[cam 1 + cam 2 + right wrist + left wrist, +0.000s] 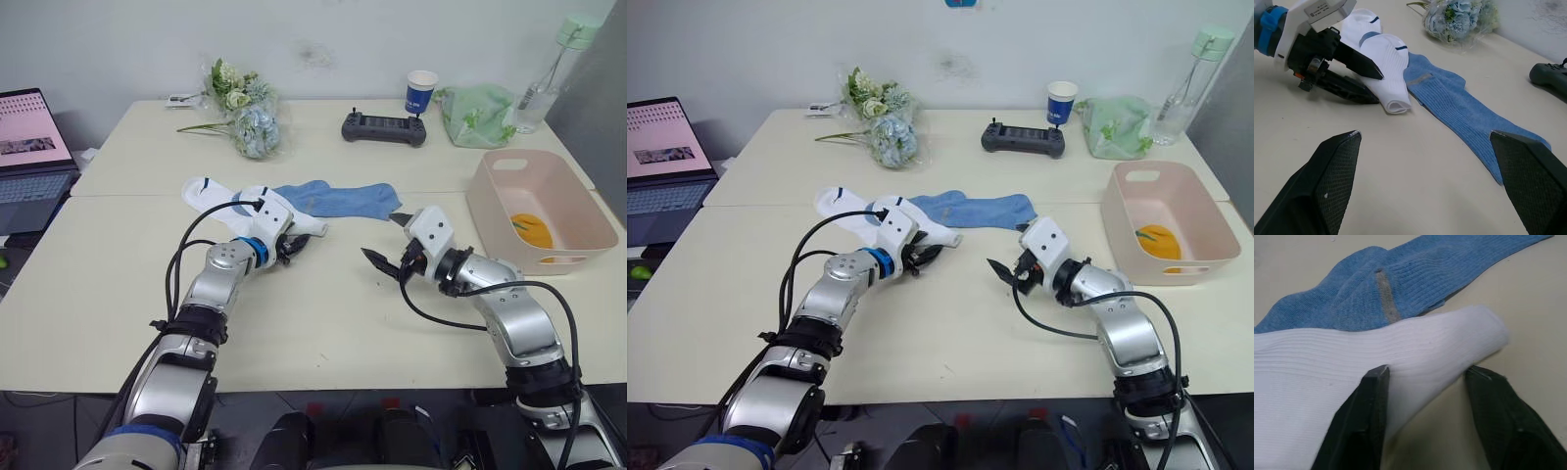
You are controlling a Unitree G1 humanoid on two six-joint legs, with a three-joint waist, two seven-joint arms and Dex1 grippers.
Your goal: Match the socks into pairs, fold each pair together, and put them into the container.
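- Across the middle of the frame lay the table (323,333), pale and bare at its near edge.
- At right of frame stood the container (495,211), a pale pink tub with handle slots; an orange sock bundle (534,230) lay inside it, so one pair looked stowed (judgement).
- Centre frame, just above the arms: the blue socks (338,199) lay stretched flat, apparently stacked one on the other, with a grey band visible in the left wrist view.
- Left of them: the white socks (211,194), ribbed, with dark cuff marks, one overlapping the other and touching the blue ones.
- Left gripper (1425,382): jaws open, one finger resting on the ribbed white fabric, the other on the bare table beside the sock's rounded end; nothing pinched.
- Right gripper (385,259): jaws spread wide and empty, low over the table, just below the blue socks' right end.
- Step in hand (judgement): taking up the top white sock for folding.
- Next move calls for (judgement): closing the left jaws on the top white sock alone, not both together, and keeping clear of the blue edge that touches them.
- Upper frame, untouched: flowers (245,113), paper cup (421,91).
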